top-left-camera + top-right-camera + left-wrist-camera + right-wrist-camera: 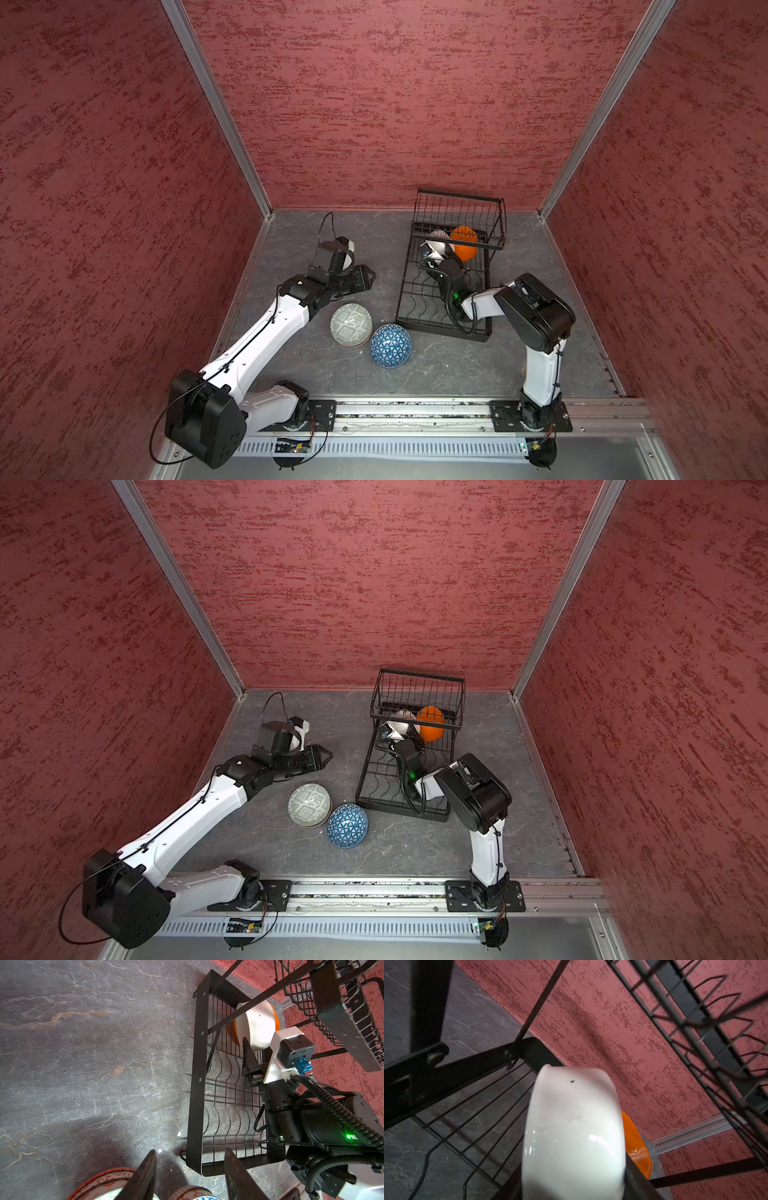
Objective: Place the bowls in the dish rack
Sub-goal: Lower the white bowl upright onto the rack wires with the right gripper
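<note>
right gripper clasps glossy white bowl

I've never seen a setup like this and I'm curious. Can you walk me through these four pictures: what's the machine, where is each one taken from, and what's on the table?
It is a robot: a left arm and a right arm, each ending in a two-fingered gripper. Two pictures look down from above on the whole scene and are nearly alike. The other two come from small cameras on the arms' wrists.

On the grey table stands a black wire dish rack. An orange bowl sits inside it. The right gripper is shut on a white bowl, holding it on edge in the rack beside the orange one. The left gripper is open and empty, above the table. Near it, a grey-green patterned bowl and a blue patterned bowl lie side by side.
</note>
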Action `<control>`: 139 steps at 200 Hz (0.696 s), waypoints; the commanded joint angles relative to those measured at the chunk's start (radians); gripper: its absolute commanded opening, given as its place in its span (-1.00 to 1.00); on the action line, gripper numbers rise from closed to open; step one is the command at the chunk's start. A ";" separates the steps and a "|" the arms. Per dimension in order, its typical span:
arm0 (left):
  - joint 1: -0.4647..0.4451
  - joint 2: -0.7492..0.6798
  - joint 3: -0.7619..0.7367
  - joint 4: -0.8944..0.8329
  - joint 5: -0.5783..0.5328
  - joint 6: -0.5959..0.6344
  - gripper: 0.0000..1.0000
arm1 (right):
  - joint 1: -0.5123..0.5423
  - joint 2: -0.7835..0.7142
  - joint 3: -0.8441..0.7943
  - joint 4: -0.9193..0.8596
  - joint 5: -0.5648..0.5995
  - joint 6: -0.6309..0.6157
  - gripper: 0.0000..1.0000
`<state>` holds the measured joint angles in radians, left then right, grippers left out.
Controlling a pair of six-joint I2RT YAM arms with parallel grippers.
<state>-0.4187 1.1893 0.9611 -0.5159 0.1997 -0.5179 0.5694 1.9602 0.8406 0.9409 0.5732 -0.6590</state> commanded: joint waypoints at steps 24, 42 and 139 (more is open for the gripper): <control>0.015 0.001 -0.019 0.002 -0.005 0.024 0.04 | -0.006 0.021 0.053 0.061 -0.003 -0.039 -0.03; 0.024 0.004 -0.022 0.005 -0.001 0.027 0.04 | -0.007 0.031 0.061 0.047 -0.019 -0.051 -0.01; 0.048 0.024 -0.027 0.025 0.027 0.032 0.04 | -0.004 0.090 0.095 0.002 -0.056 -0.104 0.08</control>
<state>-0.3820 1.2095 0.9455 -0.5144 0.2096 -0.5030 0.5682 2.0296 0.8970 0.9005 0.5312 -0.7048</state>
